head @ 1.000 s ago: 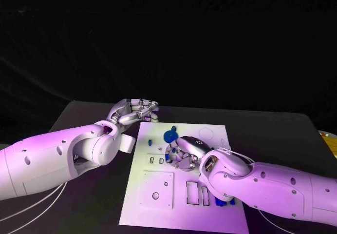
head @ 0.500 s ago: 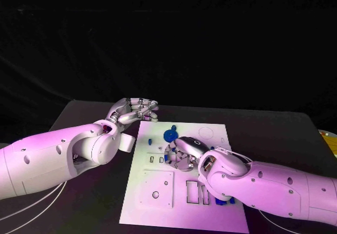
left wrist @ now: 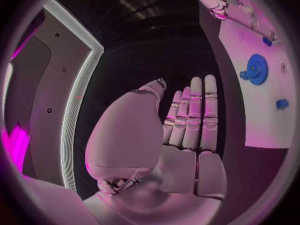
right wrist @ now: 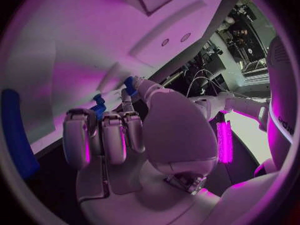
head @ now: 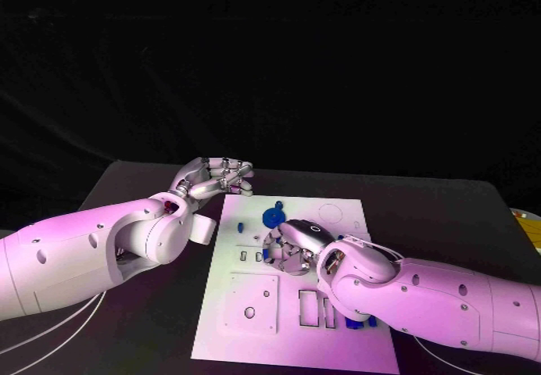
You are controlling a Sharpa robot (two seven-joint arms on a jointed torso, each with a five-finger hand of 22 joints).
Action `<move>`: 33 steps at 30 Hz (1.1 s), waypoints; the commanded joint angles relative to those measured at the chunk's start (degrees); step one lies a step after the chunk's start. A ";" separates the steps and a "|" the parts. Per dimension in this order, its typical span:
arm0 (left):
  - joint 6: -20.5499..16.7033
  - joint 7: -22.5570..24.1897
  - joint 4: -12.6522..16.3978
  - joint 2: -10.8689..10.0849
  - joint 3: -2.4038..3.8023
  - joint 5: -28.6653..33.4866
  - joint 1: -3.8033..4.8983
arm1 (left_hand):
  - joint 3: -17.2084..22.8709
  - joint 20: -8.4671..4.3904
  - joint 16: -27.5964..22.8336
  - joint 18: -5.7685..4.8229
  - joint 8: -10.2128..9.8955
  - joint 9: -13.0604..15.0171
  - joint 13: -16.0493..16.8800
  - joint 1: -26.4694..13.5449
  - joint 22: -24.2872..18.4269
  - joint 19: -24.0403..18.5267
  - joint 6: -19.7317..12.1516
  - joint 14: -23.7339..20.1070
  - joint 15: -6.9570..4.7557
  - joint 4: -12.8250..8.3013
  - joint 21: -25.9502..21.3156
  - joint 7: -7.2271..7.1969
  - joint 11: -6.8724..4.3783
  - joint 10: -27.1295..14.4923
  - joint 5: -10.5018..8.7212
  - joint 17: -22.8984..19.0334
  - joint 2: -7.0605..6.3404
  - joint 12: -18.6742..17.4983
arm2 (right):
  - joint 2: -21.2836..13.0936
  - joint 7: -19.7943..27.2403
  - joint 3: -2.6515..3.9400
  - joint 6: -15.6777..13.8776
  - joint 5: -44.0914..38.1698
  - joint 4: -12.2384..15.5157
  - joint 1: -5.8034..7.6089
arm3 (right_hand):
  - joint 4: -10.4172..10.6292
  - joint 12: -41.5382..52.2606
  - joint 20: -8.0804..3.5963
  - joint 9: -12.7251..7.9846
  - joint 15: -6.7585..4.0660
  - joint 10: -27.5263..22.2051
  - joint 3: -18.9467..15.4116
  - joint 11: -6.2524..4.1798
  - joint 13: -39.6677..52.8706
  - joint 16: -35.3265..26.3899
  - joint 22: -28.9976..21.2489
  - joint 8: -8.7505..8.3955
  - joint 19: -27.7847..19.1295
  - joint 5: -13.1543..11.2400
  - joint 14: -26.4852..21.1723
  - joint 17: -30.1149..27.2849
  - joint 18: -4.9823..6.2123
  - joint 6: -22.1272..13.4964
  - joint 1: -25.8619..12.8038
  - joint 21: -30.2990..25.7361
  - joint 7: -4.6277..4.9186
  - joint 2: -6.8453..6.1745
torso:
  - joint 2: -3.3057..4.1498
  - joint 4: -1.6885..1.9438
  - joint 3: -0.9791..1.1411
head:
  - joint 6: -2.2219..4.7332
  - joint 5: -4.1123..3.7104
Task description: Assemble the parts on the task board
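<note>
The white task board [head: 242, 344] lies in the middle of the table. A blue gear [head: 274, 215] stands near its far edge, with a small blue part [head: 240, 227] to its left. My right hand [head: 291, 246] is curled down over the board's middle. In the right wrist view its thumb and a finger pinch a small blue part [right wrist: 130, 83] above the board [right wrist: 81, 45], and another blue bit [right wrist: 98, 108] sits at a neighbouring fingertip. My left hand [head: 214, 178] hovers off the board's far left corner, fingers straight, holding nothing [left wrist: 187, 130].
More blue parts [head: 356, 321] lie by the slots at the board's near right, partly under my right forearm. A long blue piece [right wrist: 15, 135] lies on the board beside the right hand. The left wrist view shows the gear [left wrist: 255, 69].
My right hand has barely moved over the board's middle. The left hand has stayed in place.
</note>
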 commanded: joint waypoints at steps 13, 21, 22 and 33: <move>1.15 0.18 0.10 0.03 0.04 0.16 0.05 | 0.34 0.05 0.20 1.02 -0.22 0.05 0.05 0.56 0.05 -0.39 -0.25 -0.44 0.02 -0.08 0.11 0.05 0.13 0.30 -0.29 0.05 -0.06 -0.27 | -0.13 -1.62 -0.28 3.00 -1.69 -0.18 -0.37 | 0.01 -0.47 -0.36 -0.16 -0.31 1.86 0.01 -0.33 9.75 0.21 7.95 -0.01 0.78 -0.32 5.20 11.80 -0.94 0.24 -0.89 -0.43 -0.06 -0.59 | -0.01 -0.02 0.04 | 0.03 -0.09; 1.26 0.13 0.09 0.06 0.04 0.16 0.05 | 0.37 0.05 0.21 1.02 -0.24 0.05 0.05 0.53 0.10 -0.47 -0.27 -0.48 0.03 -0.06 0.20 0.06 0.15 0.30 -0.30 0.13 -0.12 -0.32 | -0.10 -1.72 -0.29 2.46 -2.13 -0.07 -0.39 | 0.24 -0.64 -0.22 -0.21 -0.11 1.68 -0.42 -0.12 9.59 0.19 7.92 -0.18 0.75 -0.51 5.19 11.76 -0.93 -0.16 -1.82 -0.53 0.18 -1.40 | 0.02 -0.06 0.04 | 0.14 -0.14; 1.27 0.13 0.10 0.07 0.04 0.16 0.04 | 0.37 0.05 0.21 1.02 -0.24 0.05 0.05 0.53 0.10 -0.47 -0.27 -0.48 0.03 -0.06 0.20 0.06 0.15 0.30 -0.30 0.13 -0.12 -0.32 | -0.10 -1.75 -0.29 2.42 -2.17 -0.07 -0.39 | 0.25 -0.65 -0.22 -0.21 -0.11 1.68 -0.43 -0.12 9.58 0.19 7.92 -0.19 0.75 -0.52 5.19 11.75 -0.93 -0.16 -1.83 -0.53 0.18 -1.40 | 0.01 -0.06 0.02 | 0.16 -0.16; 1.28 0.11 0.08 0.04 0.04 0.16 0.04 | 0.37 0.05 0.21 1.02 -0.24 0.05 0.05 0.53 0.10 -0.47 -0.27 -0.48 0.03 -0.06 0.20 0.06 0.15 0.30 -0.30 0.13 -0.12 -0.32 | -0.17 -2.05 -0.29 1.56 -2.37 -0.04 -0.41 | 1.25 -1.17 0.09 -0.31 0.23 1.19 -1.99 0.26 9.04 0.15 7.77 -0.58 0.62 -1.67 5.16 11.61 -0.87 -1.14 -3.79 -0.82 0.57 -2.63 | -0.01 -0.02 0.01 | 0.24 -0.23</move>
